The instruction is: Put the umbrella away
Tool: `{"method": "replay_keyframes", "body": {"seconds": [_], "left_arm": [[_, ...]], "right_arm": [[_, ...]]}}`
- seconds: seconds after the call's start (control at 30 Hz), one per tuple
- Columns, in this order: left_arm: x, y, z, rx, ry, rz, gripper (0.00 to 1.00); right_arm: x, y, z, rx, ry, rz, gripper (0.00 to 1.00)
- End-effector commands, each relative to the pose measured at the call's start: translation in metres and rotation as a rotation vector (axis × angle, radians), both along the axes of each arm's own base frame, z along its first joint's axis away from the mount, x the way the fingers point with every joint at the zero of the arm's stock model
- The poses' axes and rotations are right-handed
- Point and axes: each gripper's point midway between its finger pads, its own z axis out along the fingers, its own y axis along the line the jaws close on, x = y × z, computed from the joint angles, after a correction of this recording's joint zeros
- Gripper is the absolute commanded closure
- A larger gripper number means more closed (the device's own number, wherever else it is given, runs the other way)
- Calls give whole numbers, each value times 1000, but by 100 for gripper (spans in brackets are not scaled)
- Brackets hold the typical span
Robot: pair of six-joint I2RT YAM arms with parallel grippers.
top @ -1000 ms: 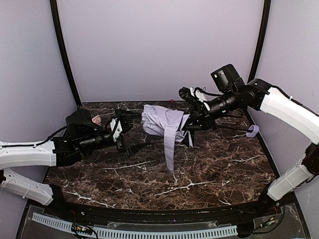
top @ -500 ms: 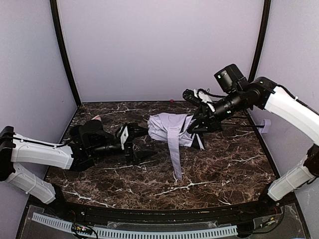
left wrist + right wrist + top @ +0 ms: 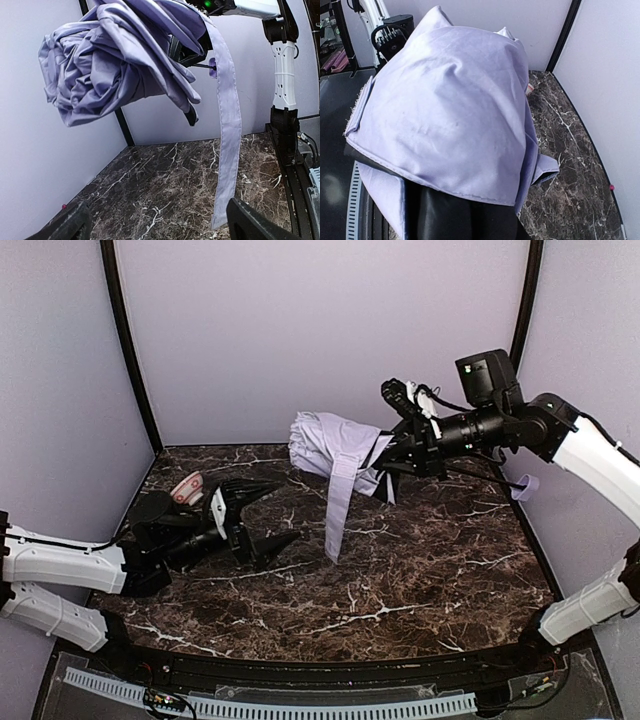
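- Up in the air above the counter (image 3: 420, 570), the right jaws are closed on the umbrella (image 3: 325, 440), near where the folded cloth meets the stick. The cloth covers the jaws in the right wrist view, so I cannot see just how they pinch.
- Well above the counter on the left, the left jaws are wide open and hold nothing. They point toward the umbrella but are well apart from it.
- The cloth (image 3: 110, 75) is bunched and puffy, not rolled up neat. The long strap (image 3: 338, 505) hangs straight down from it. Its end hangs well above the counter.
- The little knob handle (image 3: 524, 487) sticks out far to the right, past the right jaws.
- I think the job now is to tidy the cloth and wrap the strap around it. The right jaws should hold firm and steady so the umbrella does not swing.
- The left jaws should come across slowly and catch the strap near its loose end, not the puffy cloth. The strap looks thin and floppy, so it may slip out.
- The red and white bowl (image 3: 187, 487) sits on the counter just beside the left arm. The arm should take care not to bump it.
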Motion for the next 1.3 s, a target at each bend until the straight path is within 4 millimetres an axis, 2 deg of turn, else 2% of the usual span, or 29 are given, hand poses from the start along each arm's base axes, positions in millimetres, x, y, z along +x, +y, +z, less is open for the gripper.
{"method": "replay_keyframes", "body": {"seconds": [0.0, 0.1, 0.17, 0.3, 0.4, 0.47, 0.57, 0.7, 0.77, 0.8, 0.97, 1.03, 1.17, 1.23, 1.27], "left_arm": [[-18, -5, -7, 30, 46, -113, 9], [-39, -28, -20, 52, 163, -314, 17], [-36, -38, -20, 25, 207, -344, 18], [-39, -48, -11, -34, 166, -408, 11], [-29, -63, -26, 20, 188, -406, 10], [-31, -67, -28, 16, 181, -436, 12], [-38, -69, -28, 1, 184, -496, 35], [-42, -71, -34, 21, 196, -519, 82], [-42, -69, -36, 29, 191, -512, 96], [-42, -68, -35, 27, 183, -506, 100], [-42, -65, -39, 42, 168, -493, 100], [-26, -65, -44, 48, 158, -392, 100], [46, -52, -80, 183, 0, -1, 100], [81, -44, -83, 233, -97, 120, 100], [94, -39, -76, 225, -158, 162, 100]], "right_arm": [[4, 1, 49, 162, -130, -19, 100], [2, 2, 61, 210, -161, -12, 100], [1, 3, 63, 220, -166, 0, 100], [-1, 5, 65, 224, -158, 21, 100], [-2, 6, 66, 224, -155, 29, 100], [-2, 6, 65, 221, -154, 31, 100], [-1, 6, 64, 215, -154, 27, 100], [-1, 6, 63, 207, -155, 25, 100], [-1, 5, 62, 202, -153, 24, 100], [-1, 5, 61, 200, -150, 24, 100], [-5, 4, 60, 193, -138, 31, 100], [-9, 3, 58, 189, -125, 50, 100], [-28, 3, 42, 155, -43, 139, 100], [-44, 5, 32, 142, 7, 210, 100], [-53, 5, 27, 139, 36, 247, 100]]}}
